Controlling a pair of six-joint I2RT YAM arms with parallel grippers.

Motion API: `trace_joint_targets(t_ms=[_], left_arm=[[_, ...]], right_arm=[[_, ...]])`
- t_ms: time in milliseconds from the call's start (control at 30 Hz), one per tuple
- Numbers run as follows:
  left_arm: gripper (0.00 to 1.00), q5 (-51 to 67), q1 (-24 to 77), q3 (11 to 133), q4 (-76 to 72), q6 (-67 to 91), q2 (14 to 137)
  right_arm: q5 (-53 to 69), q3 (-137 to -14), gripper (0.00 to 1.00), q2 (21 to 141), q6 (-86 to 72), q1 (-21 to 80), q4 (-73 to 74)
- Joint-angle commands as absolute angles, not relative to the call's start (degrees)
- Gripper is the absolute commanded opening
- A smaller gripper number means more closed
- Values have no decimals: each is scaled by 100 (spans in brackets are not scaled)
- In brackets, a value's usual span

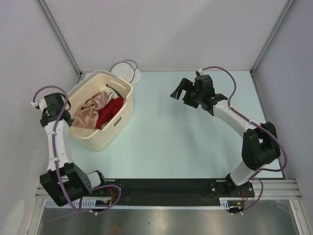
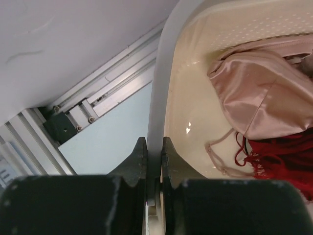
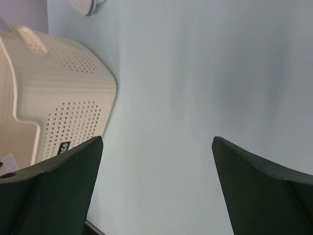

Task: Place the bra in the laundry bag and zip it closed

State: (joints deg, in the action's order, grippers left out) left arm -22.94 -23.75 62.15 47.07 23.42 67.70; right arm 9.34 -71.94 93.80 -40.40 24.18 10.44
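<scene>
Bearing everything, table [image 1: 186,137]: pale blue, with walls on three sides.
Basket [image 1: 125,108]: cream, perforated, at the far left of the table; holds two garments.
Right gripper [image 3: 156,142]: over the bare table right of the basket, fingers spread wide, holding nothing.
Left gripper [image 2: 152,147]: at the basket's left edge, one finger inside and one outside, pinched onto the rim.
Bag [image 1: 128,70]: white mesh with a dark edge, on the table just behind the basket's far corner; only partly seen.
Bra [image 2: 259,93]: shiny pink, crumpled inside the basket, not in the bag, one strap trailing on the basket's bottom.
Red garment [image 2: 283,152]: touching the bra, on its right in the top view.
</scene>
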Motion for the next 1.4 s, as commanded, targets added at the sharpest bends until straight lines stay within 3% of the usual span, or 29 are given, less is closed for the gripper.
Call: trace_joint_targets(t_ms=[0, 500, 567, 733, 800, 833, 967, 1133, 1367], left_arm=[[0, -2900, -2303, 6539, 4526, 1450, 7066], [0, -3497, -2531, 6020, 5133, 2303, 6232], [10, -3498, -2531, 6160, 5133, 2163, 6144], [58, -2935, -2313, 6635, 5177, 1469, 6064], [65, -2866, -2137, 7108, 5168, 1345, 6274], [77, -2830, -1927, 7310, 5177, 1301, 6388], [78, -2962, -1057, 8609, 5265, 1467, 6846], [80, -2593, 611, 9385, 4132, 985, 7495], [83, -2628, 1774, 11485, 3895, 827, 9971]], right_arm=[[905, -6873, 100, 9009, -3867, 2417, 1072], [914, -6478, 100, 8780, -3858, 2417, 1257], [923, -6504, 100, 8798, -3832, 2452, 1266], [914, -6504, 100, 8807, -3771, 2557, 1310], [905, -6495, 100, 8780, -3762, 2584, 1371], [888, -6478, 100, 8789, -3753, 2593, 1380], [844, -6486, 100, 8771, -3727, 2610, 1397], [791, -6521, 100, 8780, -3718, 2584, 1415], [800, -6750, 100, 8921, -3674, 2347, 1397]])
